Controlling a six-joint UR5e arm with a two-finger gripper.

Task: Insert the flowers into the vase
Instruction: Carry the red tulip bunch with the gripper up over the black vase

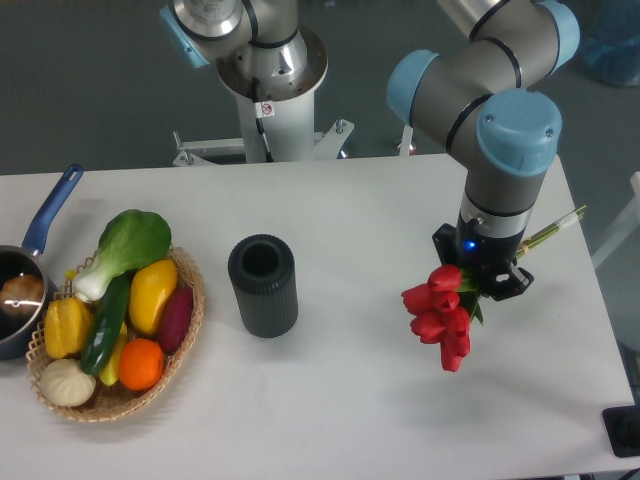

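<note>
My gripper (487,268) is clamped on the flowers (440,315) at the table's (360,220) right side, red buds pointing down-left and stems jutting toward the right edge. The vase (263,285) stands upright well to their left, mouth open, with bare tabletop between. Beyond it sit a wicker basket (185,335) of vegetables and a blue-handled saucepan (35,240).

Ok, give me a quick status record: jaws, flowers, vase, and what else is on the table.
gripper: over the right part of the table, jaws shut on the flowers
flowers: red tulips held above the table, buds toward the camera, stem ends poking out behind the wrist
vase: upright at table centre, mouth empty, well left of the flowers
basket: at left, full of vegetables
saucepan: blue-handled, at the left edge
</note>
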